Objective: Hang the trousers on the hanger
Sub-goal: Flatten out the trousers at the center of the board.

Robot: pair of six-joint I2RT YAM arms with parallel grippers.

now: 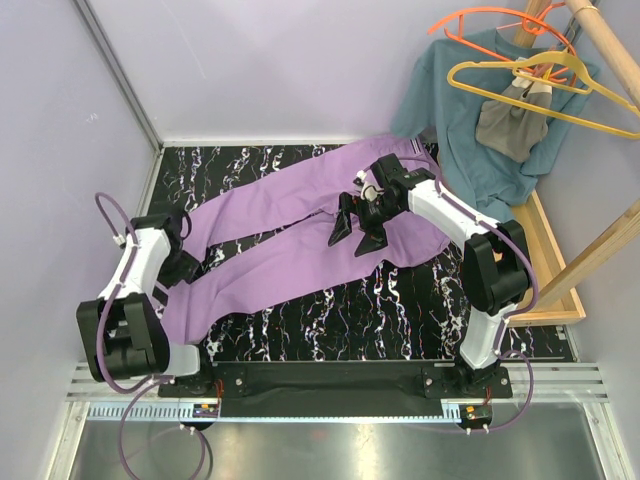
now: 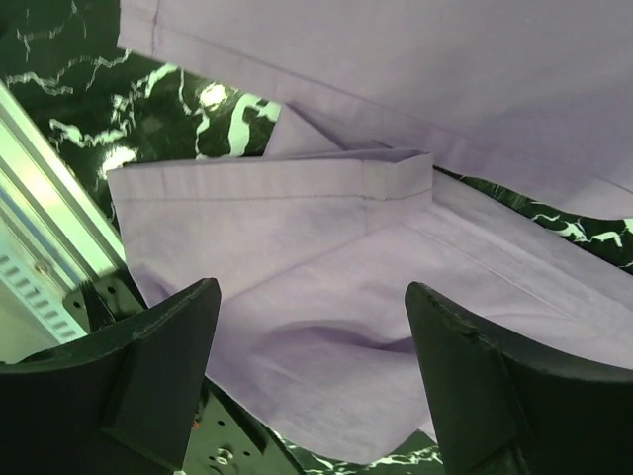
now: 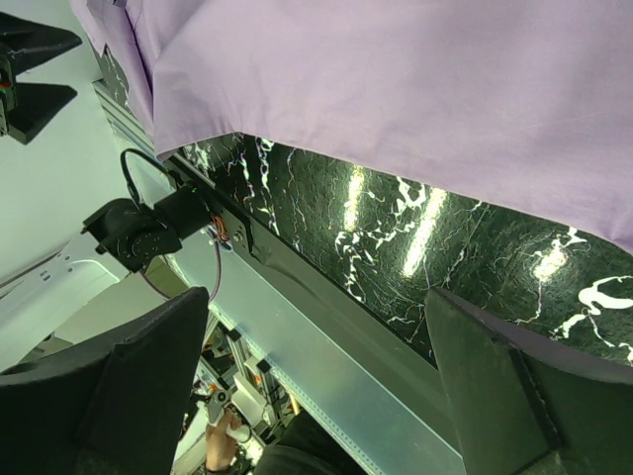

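The lilac trousers lie spread on the black marble table, with the waist at the back right and the legs running to the near left. My left gripper is open low over the leg ends. In the left wrist view its jaws stand wide apart over rumpled lilac cloth, near a folded hem, and grip nothing. My right gripper hovers open above the trousers' middle; its jaws are empty, with the trousers below them. The yellow hanger hangs on the rack at the back right.
A teal shirt and a small grey garment hang from the wooden rack, with an orange hanger above them. A wooden frame borders the table's right side. A metal rail runs along the near edge.
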